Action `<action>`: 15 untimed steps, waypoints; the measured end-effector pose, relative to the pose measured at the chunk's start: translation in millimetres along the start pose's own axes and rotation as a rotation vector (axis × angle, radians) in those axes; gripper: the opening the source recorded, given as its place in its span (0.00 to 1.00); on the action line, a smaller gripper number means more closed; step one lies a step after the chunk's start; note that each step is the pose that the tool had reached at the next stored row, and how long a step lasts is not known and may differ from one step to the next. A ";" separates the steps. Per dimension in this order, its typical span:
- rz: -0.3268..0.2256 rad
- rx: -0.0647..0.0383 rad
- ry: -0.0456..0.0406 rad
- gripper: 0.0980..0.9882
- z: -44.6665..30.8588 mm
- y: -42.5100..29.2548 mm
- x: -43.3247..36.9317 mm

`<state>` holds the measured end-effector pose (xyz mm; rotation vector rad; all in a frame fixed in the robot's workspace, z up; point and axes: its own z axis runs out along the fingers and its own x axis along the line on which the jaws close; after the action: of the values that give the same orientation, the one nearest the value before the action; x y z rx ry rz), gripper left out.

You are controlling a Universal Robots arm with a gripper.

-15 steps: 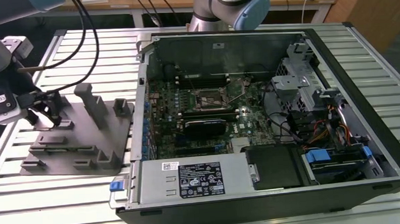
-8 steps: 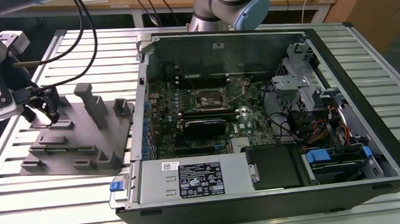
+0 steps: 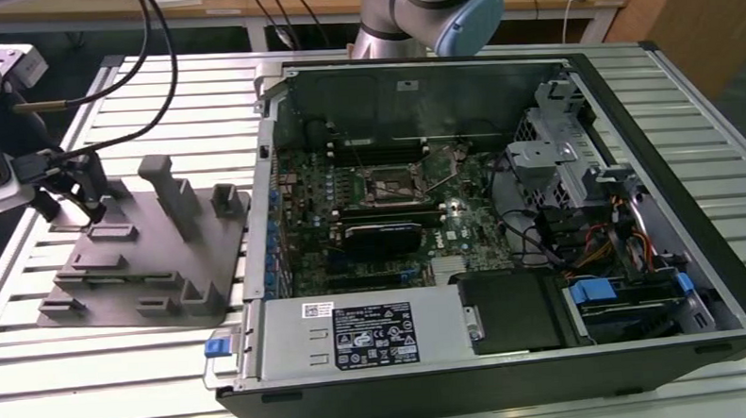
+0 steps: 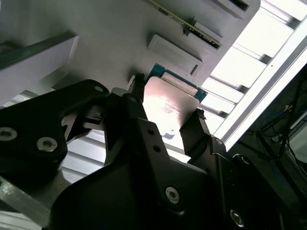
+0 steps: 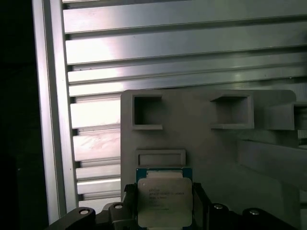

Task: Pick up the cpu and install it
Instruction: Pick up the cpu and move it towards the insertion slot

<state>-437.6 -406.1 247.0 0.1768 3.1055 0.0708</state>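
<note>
Tool point(image 4: 168, 108) clamped on cpu point(image 5: 164, 201) | silver lid facing first wrist camera | at fixture point(image 5: 216, 153)

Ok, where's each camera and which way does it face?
Exterior view: off the arm, high, looking down on the computer case and grey holder; arm and end effector show.
First wrist view: on the wrist, facing chip and holder; end effector's edge shows.
Second wrist view: on the wrist, looking along the end effector's black body at the chip.
Both wrist views share the chip.
</note>
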 end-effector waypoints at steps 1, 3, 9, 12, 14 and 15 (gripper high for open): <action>0.000 0.000 -0.0002 0.50 -1.9 0.1 -0.1; 0.000 0.000 -0.0007 0.50 -5.6 0.3 -0.2; 0.000 0.000 -0.0026 0.50 -17.7 0.8 -0.5; 0.000 0.000 -0.0039 0.50 -23.7 1.1 -0.7; 0.000 -0.001 -0.0051 0.50 -27.6 1.3 -0.8; 0.000 -0.001 -0.0056 0.50 -29.6 1.4 -0.8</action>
<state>-437.6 -406.1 276.7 0.1763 3.0999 0.0711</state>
